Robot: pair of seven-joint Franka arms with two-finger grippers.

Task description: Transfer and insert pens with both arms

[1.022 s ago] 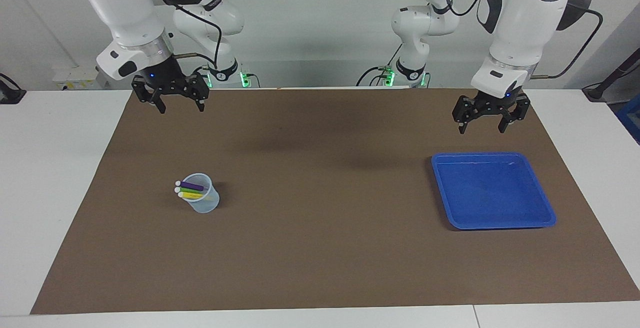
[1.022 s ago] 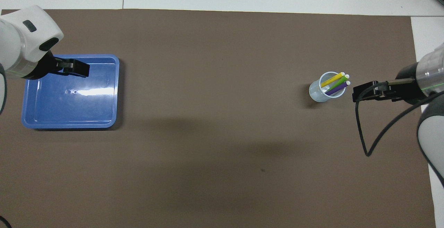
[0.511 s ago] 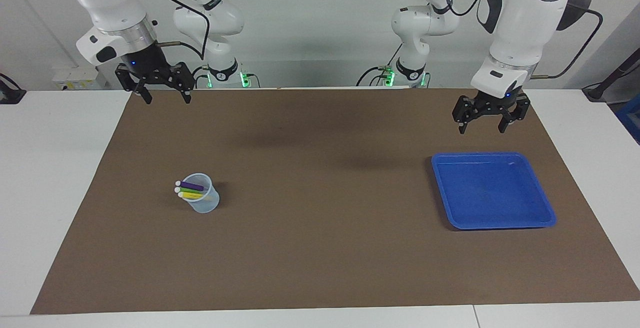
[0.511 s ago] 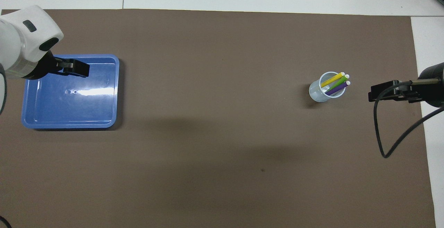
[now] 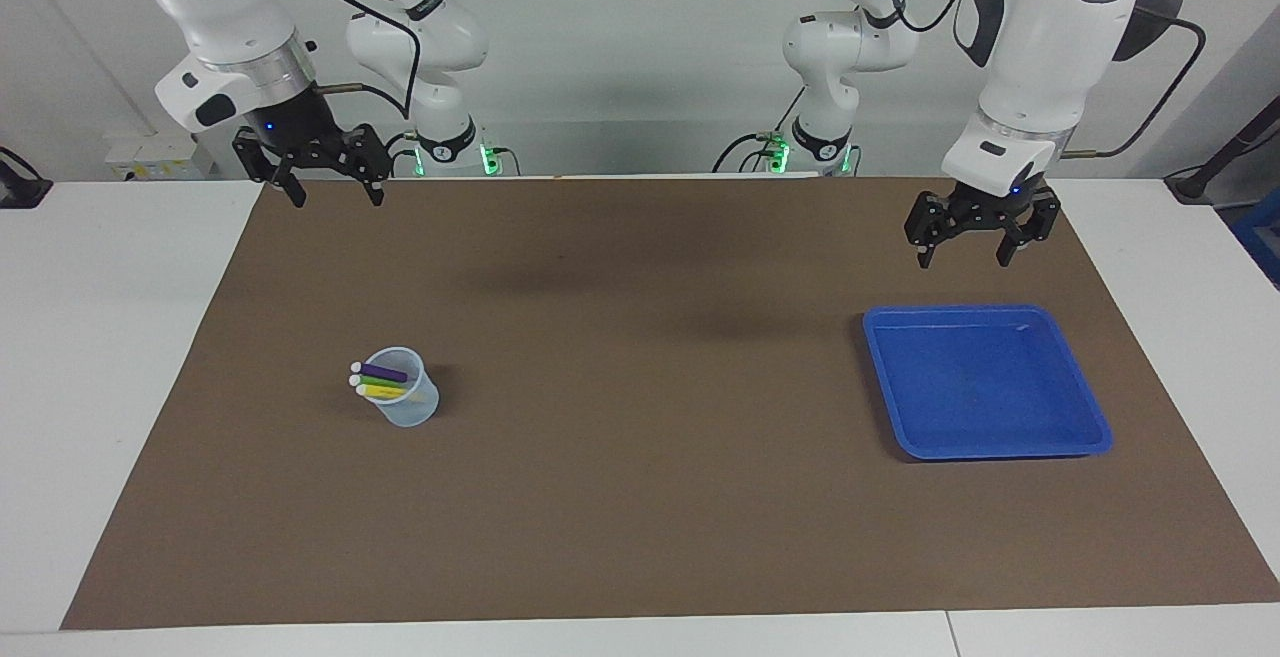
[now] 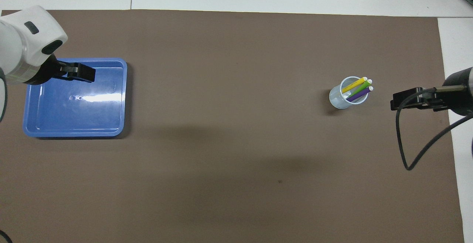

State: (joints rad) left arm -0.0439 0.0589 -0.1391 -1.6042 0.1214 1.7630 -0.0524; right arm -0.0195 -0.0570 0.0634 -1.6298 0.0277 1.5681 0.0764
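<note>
1. The right gripper (image 5: 325, 197) hangs in the air over the brown mat (image 5: 640, 497) near the cup at the right arm's end of the table, its two fingers spread wide and holding nothing.
2. The left gripper (image 5: 968, 253) hangs over the blue tray (image 5: 1085, 407), jaws likewise wide apart and empty; in the overhead view it covers part of that tray's rim.
3. A black cable (image 6: 401, 139) loops down from the right arm's wrist, clear of the mat's contents.
4. The blue tray sits flat on the mat toward the left arm's end of the table, with nothing in it.
5. About as far out, toward the right arm's end, a clear plastic cup (image 5: 412, 407) stands on the mat, well apart from the tray.
6. In the cup stand the purple pen (image 5: 385, 372), the green pen (image 5: 382, 382) and the yellow pen (image 5: 385, 391), side by side, touching or nearly so.
7. All three lean the same way, pale ends up over the rim, tilted toward the right arm's end of the table and slightly away from the robots.
8. Nothing stands between either gripper and the cup.
9. No readable writing shows on the pens, cup or tray.
</note>
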